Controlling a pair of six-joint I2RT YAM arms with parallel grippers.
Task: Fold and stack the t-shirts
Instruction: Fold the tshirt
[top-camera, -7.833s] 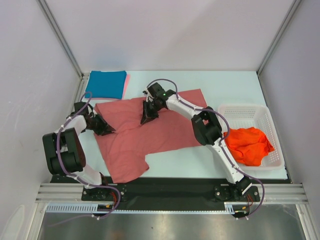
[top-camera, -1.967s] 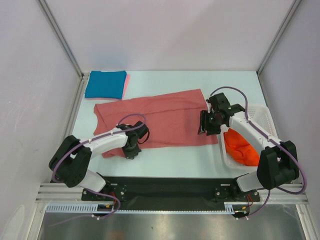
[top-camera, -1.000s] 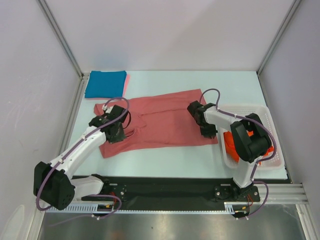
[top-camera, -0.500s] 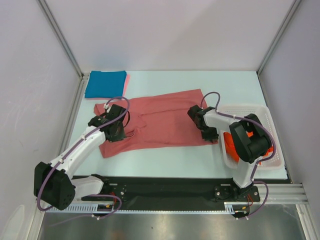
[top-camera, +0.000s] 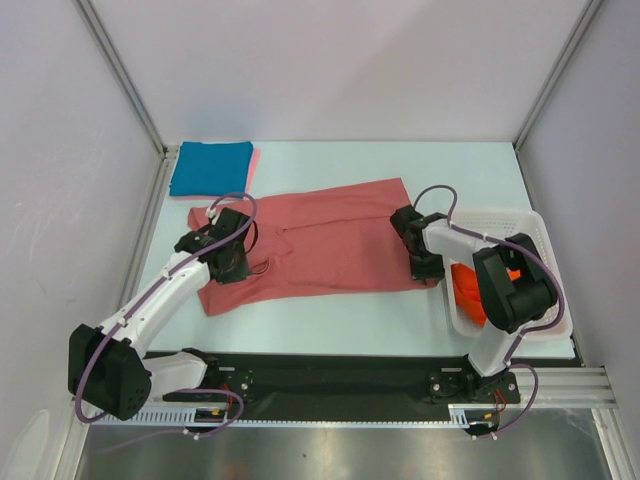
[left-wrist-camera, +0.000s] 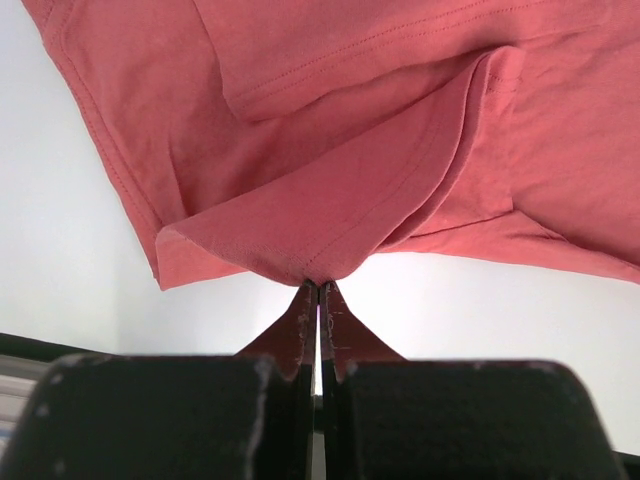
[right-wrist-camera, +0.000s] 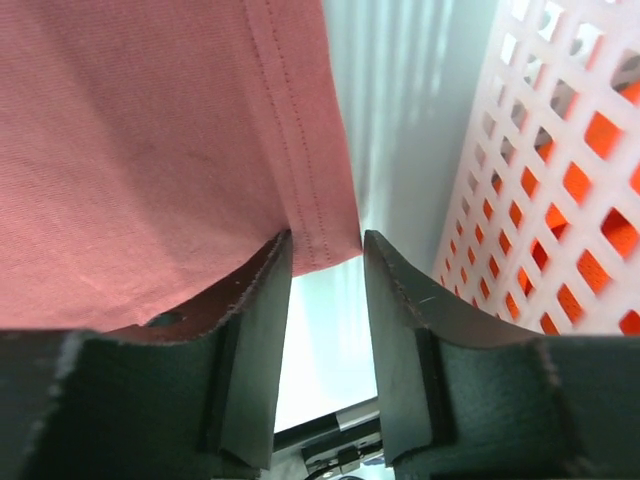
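Far behind the left tool (left-wrist-camera: 319, 300), at the back left corner: teal-blue t-shirt (top-camera: 211, 168) folded square, lying on a light pink t-shirt (top-camera: 253, 165) of which only a sliver shows. I count those two as done and stacked.

Left tool: jaws fully closed, pinching a doubled edge of the salmon-red t-shirt (top-camera: 330, 235). The cloth hangs in a small peak right at the fingertips (sleeve or side hem, hard to say which).

The salmon-red t-shirt lies spread between the two tools, long side across the worktop (top-camera: 330, 160). It is partly folded lengthwise and not yet a compact square. Judgement: fold in progress, cross folds and stacking not yet done.

Right tool (right-wrist-camera: 325, 250): jaws apart with a clear gap. The shirt's stitched corner hem lies just ahead of the gap, against the left finger, not clamped. It holds nothing.

Just right of that tool: white lattice basket (top-camera: 500, 218) with orange-red t-shirts (top-camera: 466, 295) bunched inside, unfolded. How many I cannot tell. These are all left to do.

Surface: pale, smooth, faintly blue-green worktop, and the cloth lies flat on it. Room: plain white walls (top-camera: 340, 60) on three sides, aluminium posts (top-camera: 120, 70) in the corners.
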